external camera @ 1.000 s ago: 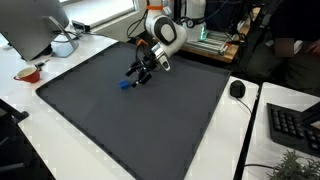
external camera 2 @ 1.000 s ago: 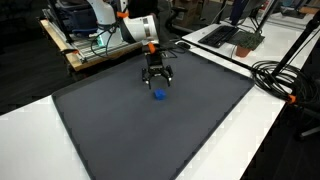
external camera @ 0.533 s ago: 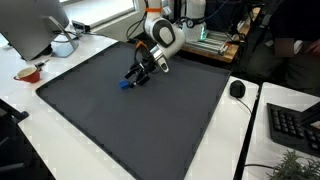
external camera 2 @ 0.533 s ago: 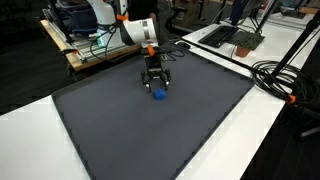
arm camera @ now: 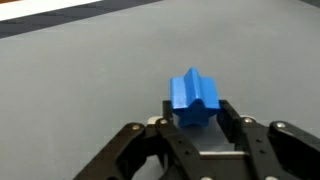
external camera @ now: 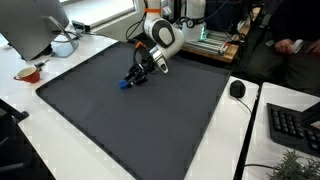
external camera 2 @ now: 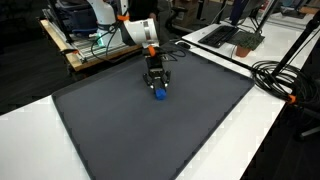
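Observation:
A small blue block (arm camera: pixel 193 98) with a ridged top lies on the dark grey mat (arm camera: pixel 80 90). My gripper (arm camera: pixel 196 112) is down at the mat with both black fingers pressed against the block's sides, shut on it. In both exterior views the arm reaches down to the far part of the mat, with the gripper (external camera: pixel 134 82) (external camera 2: pixel 156 90) low over the blue block (external camera: pixel 125 86) (external camera 2: pixel 158 95), which shows just under the fingertips.
The dark mat (external camera: pixel 130 120) covers most of the white table. A monitor (external camera: pixel 35 25), a white device (external camera: pixel 63 46) and a red-and-white mug (external camera: pixel 28 73) stand beside it. A mouse (external camera: pixel 237 89) and keyboard (external camera: pixel 296 125) lie at another side, cables (external camera 2: pixel 275 75) too.
The fingers were spread around the blue block a second ago. They have since shut onto its sides. The arm has barely moved.

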You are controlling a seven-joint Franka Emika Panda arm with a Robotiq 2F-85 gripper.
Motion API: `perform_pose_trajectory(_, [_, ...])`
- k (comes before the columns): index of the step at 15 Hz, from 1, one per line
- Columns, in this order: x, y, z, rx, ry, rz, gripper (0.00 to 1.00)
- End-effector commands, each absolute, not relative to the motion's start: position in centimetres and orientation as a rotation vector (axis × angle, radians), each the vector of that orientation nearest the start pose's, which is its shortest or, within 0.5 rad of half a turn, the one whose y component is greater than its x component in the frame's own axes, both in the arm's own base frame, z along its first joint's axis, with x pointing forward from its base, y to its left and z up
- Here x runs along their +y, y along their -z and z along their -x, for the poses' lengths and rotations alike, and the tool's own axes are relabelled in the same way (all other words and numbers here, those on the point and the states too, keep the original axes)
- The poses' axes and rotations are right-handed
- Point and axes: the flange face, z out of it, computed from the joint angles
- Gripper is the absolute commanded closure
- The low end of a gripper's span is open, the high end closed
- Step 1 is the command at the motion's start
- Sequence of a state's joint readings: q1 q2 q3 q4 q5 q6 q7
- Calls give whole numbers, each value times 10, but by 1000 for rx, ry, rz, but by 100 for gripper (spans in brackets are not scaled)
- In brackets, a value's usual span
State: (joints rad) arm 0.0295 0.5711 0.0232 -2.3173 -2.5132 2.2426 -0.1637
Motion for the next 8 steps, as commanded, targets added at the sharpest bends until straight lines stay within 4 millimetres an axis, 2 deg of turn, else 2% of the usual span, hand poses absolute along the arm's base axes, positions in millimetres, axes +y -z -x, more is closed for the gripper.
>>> perform_pose_trajectory(1, [4,-77,-475,2000,305,-510,77])
perform_pose_trajectory(4, [3,-88,-472,1994,288,-535,77])
perform_pose_trajectory(8, [12,-103,-468,1999,247,-549,77])
